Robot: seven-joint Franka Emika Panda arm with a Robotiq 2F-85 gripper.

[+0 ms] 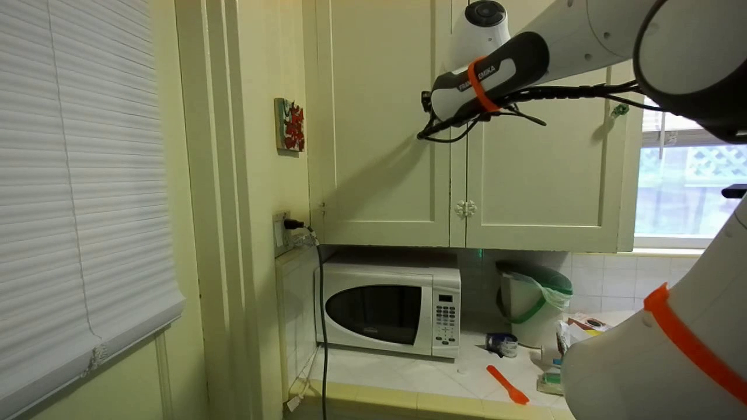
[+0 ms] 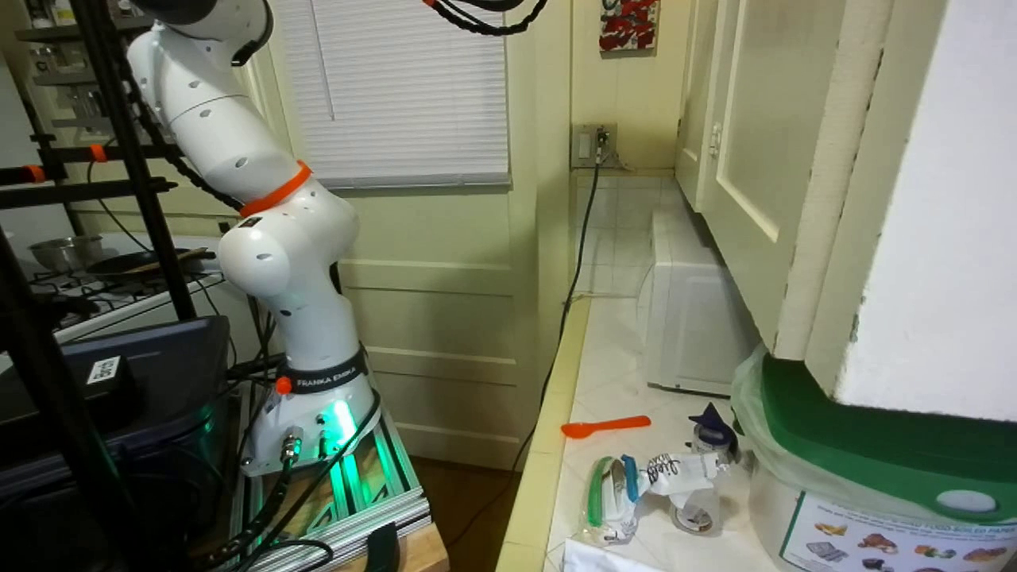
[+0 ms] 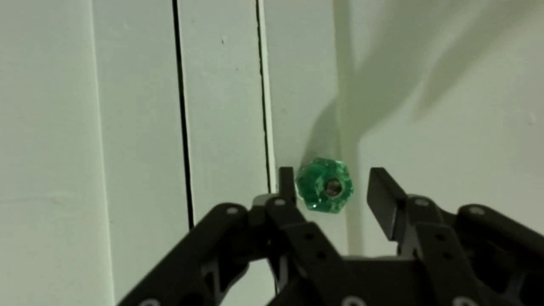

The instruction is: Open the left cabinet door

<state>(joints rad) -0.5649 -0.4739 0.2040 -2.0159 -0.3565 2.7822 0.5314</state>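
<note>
The left cabinet door (image 1: 382, 76) is a tall cream upper door with a recessed panel, shut flush with its frame. It shows edge-on in an exterior view (image 2: 696, 103) and fills the right of the wrist view (image 3: 446, 170), which appears upside down. Its green faceted glass knob (image 3: 325, 185) sits near the edge gap. My gripper (image 3: 332, 176) is open. Its fingertips show on either side of the knob, one close to it, the other with a wider gap; contact and depth cannot be told. The arm hides the gripper in an exterior view; it is out of frame in the other.
The matching wider door (image 1: 543, 175) is shut, with a hinge (image 1: 465, 209) and its own knob (image 1: 620, 109). Below stand a microwave (image 1: 446, 280), a green-lidded bin (image 1: 534, 315) and an orange utensil (image 1: 508, 385). A black cord (image 1: 323, 291) hangs by the side wall.
</note>
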